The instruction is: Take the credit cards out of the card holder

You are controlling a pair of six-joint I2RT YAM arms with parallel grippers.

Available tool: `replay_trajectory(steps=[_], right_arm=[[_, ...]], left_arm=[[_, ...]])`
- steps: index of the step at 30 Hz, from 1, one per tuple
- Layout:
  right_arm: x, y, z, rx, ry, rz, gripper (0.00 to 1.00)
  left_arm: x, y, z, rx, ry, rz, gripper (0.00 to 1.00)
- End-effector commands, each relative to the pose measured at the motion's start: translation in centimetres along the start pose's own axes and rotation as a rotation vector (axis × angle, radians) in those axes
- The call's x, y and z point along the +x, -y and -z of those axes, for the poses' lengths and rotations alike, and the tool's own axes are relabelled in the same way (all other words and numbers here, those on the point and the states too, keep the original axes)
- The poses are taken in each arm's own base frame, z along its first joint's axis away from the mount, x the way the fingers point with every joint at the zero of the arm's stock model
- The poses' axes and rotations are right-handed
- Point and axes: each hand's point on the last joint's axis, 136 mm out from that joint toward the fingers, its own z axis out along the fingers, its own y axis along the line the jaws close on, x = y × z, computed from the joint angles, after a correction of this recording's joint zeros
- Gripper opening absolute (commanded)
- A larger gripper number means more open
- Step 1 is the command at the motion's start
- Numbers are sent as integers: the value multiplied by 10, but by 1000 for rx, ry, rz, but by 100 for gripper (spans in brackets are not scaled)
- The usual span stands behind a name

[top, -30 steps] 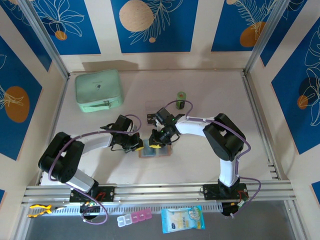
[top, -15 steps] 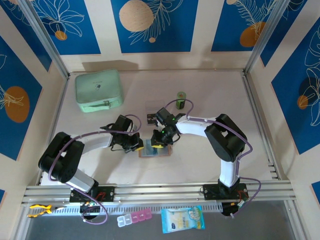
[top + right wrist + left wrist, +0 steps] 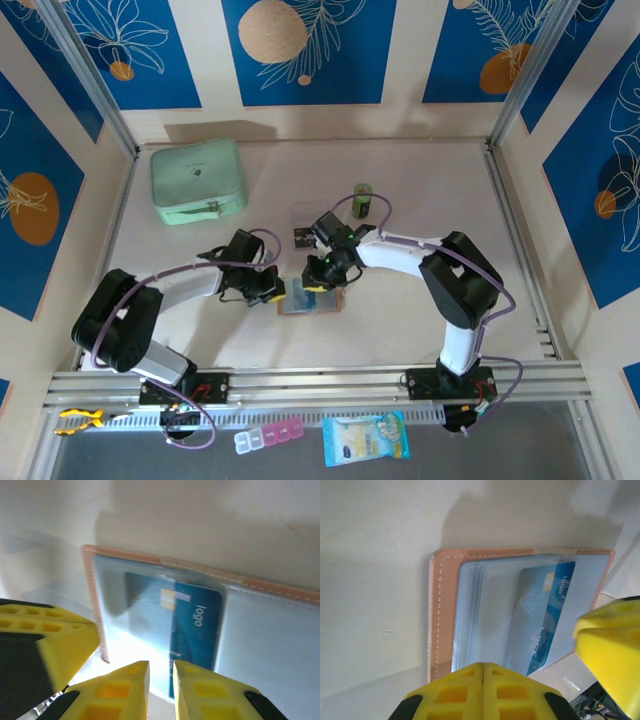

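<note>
Left gripper (image 3: 281, 293) and right gripper (image 3: 316, 286) crowd the card holder (image 3: 314, 306); table (image 3: 330, 345) nearside lies open.

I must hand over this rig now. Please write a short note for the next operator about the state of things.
Left gripper: shut, tips at the edge of the open card holder.
Right gripper: jaws almost closed at the edge of the blue card; a grip cannot be confirmed.
Done: holder lies open; a small dark piece, perhaps a card, lies beyond it.
Left: pull the blue card out of its clear pocket.
</note>
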Motion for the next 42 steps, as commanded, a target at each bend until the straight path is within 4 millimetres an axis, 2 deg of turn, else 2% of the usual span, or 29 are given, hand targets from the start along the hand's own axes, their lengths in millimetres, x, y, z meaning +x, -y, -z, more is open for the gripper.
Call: replay_trajectory(steps=[1,5,11,19,30,42], right_arm=[[0,-3,15,-14,35,21,21],[0,3,17,-11,36,4,21],[4,10,13,-5,10,-12,21],[8,14,4,-4,-26,-25,21],[14,22,-10,-5,-73,-47,21],[16,29,-19,6,-92,-66,24]], left_arm=[[-2,15,7,21,3,-35,0],[0,24,0,17,-12,-55,0],[4,24,-12,4,-32,-60,0],[8,8,-25,-34,-49,-41,0],[11,-5,-25,-90,-54,-40,0],[12,-6,-25,-93,-59,-36,0]])
